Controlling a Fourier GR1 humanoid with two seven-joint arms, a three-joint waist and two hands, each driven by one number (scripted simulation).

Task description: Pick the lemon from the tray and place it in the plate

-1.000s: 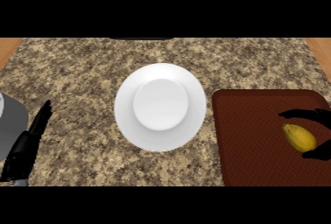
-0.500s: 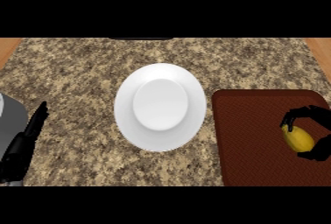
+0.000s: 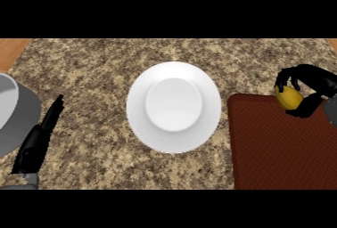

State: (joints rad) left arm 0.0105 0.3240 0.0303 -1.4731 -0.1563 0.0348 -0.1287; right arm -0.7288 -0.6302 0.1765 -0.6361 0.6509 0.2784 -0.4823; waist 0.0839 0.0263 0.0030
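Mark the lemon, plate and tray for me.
lemon [image 3: 288, 98], head view: its visible yellow face.
plate [image 3: 173, 104], head view: centre of its bare well.
tray [image 3: 276, 151], head view: bare brown surface.

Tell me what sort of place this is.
Most likely a kitchen counter: a speckled stone worktop carries a white plate and a brown tray, and the right robot hand holds a lemon.

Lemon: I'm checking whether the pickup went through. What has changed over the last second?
The right hand closed round the lemon and lifted it, carrying it up the view to the far edge of the tray. The plate, tray and open left hand at the left edge stayed put.
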